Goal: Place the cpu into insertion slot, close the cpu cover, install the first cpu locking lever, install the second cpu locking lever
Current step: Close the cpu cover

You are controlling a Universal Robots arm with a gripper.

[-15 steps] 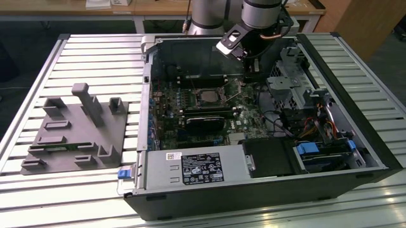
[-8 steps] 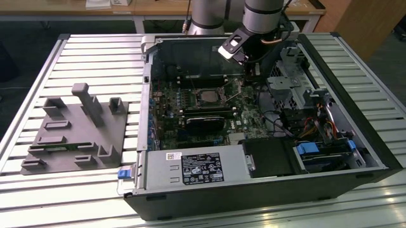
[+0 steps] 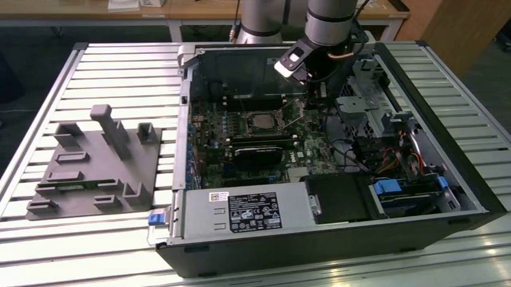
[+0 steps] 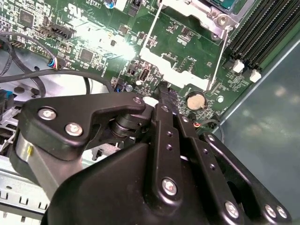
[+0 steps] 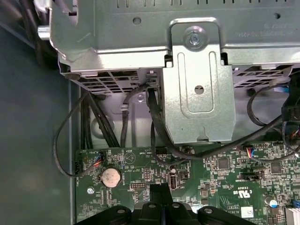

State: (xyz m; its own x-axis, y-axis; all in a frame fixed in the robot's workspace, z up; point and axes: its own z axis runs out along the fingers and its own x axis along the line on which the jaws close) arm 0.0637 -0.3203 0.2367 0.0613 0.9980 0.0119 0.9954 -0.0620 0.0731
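Inside the open computer case, the insertion slot (image 3: pixel 259 121) is a small square socket with a silvery rim and a grey middle on the green board; its frame (image 4: pixel 206 9) also appears in the second wrist view. The cpu lies in it. The cpu cover (image 4: pixel 173 65), a thin silvery frame with a window, is tilted up from the socket (image 3: pixel 297 117). My gripper (image 3: pixel 313 94) hangs over the board at the exterior view's right of the socket. Its black fingers are shut (image 4: pixel 164 90) (image 5: pixel 161 190), the tips right at the cover's free edge, nothing visible between them.
A metal drive cage (image 5: pixel 199 79) with black cables rises close beside the gripper. Long black memory slots (image 4: pixel 262 28) and a coin battery (image 4: pixel 195 100) flank the socket. A power supply (image 3: pixel 248 212) fills the case's near end. A grey parts fixture (image 3: pixel 96 161) sits on the slatted table.
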